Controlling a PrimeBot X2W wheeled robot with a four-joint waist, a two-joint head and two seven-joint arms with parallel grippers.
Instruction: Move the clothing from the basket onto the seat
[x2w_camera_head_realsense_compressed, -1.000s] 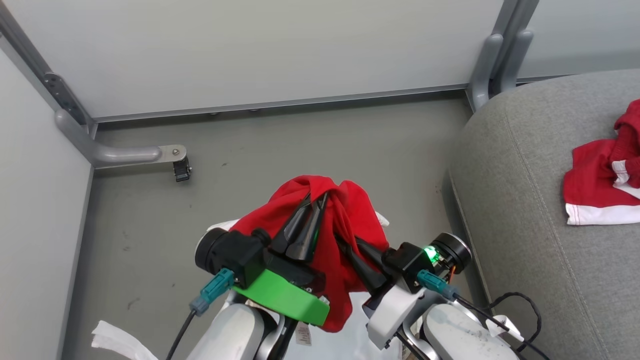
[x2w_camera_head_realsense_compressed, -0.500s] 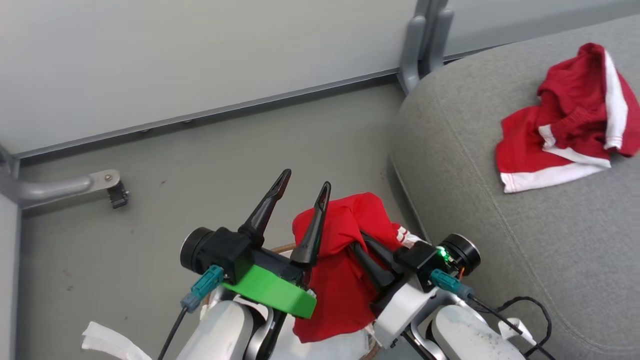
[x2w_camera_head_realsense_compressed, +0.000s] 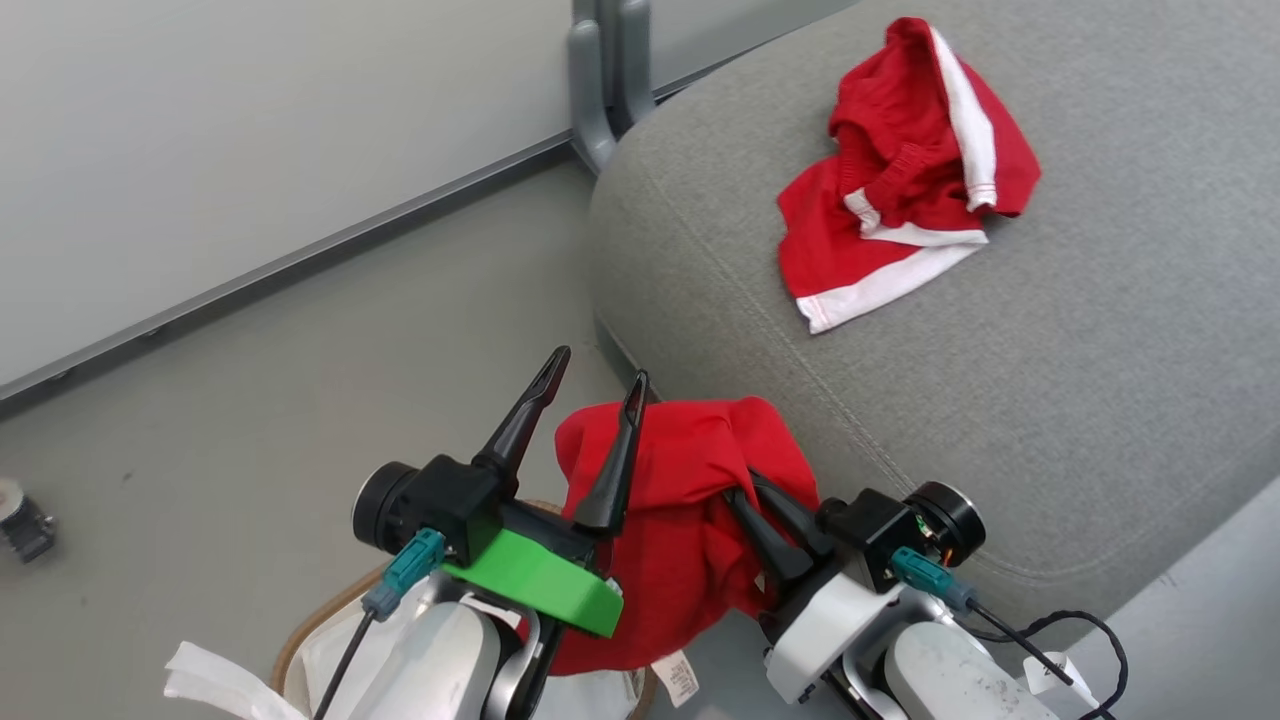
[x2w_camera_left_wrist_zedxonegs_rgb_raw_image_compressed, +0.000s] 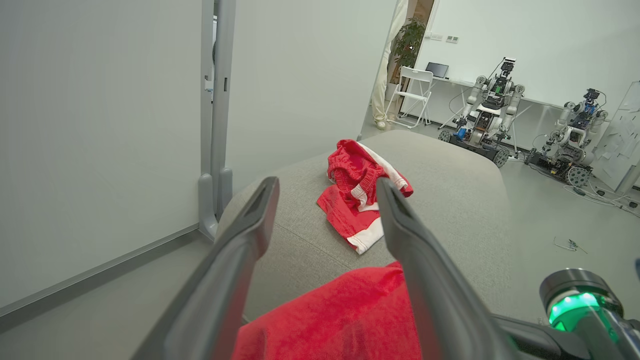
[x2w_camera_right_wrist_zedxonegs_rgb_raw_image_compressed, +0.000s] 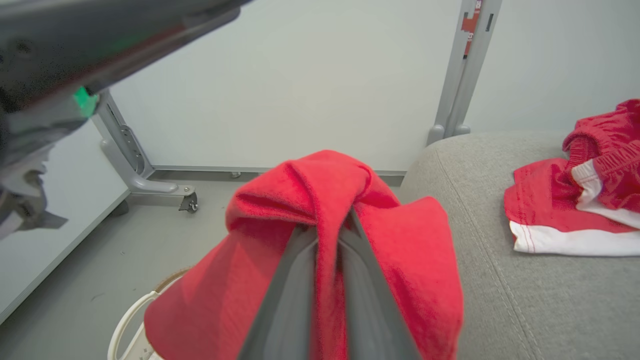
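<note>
Red plain garment (x2w_camera_head_realsense_compressed: 690, 470) hangs bunched from the right gripper (x2w_camera_head_realsense_compressed: 748, 490), whose jaws are pinched tight on a fold of it, just beside the edge of the grey seat (x2w_camera_head_realsense_compressed: 1000, 420). You see the left gripper (x2w_camera_head_realsense_compressed: 600, 365) alongside, jaws spread wide and holding nothing. Note the white care label (x2w_camera_head_realsense_compressed: 680, 678) at the garment's lower hem; its print is too small to read. The red-and-white garment (x2w_camera_head_realsense_compressed: 900, 190) lies crumpled on the seat. The basket (x2w_camera_head_realsense_compressed: 300, 628) rim shows beneath the left arm.
</note>
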